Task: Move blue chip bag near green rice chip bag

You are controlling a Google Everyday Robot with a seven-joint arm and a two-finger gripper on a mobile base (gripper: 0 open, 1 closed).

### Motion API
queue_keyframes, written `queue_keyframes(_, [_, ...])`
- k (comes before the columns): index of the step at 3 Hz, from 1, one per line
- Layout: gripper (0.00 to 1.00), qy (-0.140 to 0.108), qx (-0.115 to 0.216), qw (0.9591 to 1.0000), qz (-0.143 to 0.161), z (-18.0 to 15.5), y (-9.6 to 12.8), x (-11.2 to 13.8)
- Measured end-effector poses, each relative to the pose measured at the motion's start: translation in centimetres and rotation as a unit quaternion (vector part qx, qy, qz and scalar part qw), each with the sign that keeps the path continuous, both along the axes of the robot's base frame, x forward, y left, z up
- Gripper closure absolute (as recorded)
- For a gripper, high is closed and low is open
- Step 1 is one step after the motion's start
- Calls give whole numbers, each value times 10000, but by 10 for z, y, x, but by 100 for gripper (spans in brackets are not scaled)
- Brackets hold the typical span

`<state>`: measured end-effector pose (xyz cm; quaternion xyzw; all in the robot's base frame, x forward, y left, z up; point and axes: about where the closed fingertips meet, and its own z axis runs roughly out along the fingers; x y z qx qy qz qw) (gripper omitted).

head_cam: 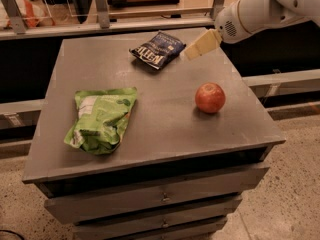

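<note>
The blue chip bag [157,49] is small, dark navy with white lettering, and lies at the far middle of the grey table top [165,119]. The green rice chip bag [101,118] is larger, light green, and lies at the front left of the table. My gripper [200,45] reaches in from the upper right on a white arm. Its pale fingers hover just right of the blue bag, a little above the table, and hold nothing that I can see.
A red apple [210,97] sits on the right side of the table, in front of the gripper. The table has drawers [160,196] below its front edge. A rail and shelving [100,26] run behind the table.
</note>
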<state>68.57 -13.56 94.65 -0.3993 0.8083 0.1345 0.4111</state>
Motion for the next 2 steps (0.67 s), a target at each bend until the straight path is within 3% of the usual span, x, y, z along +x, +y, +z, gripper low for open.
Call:
queue_keyframes(1, [0, -153, -10, 9997, -180, 4, 0, -1])
queue_keyframes(2, [0, -425, 44, 9974, -580, 4, 0, -3])
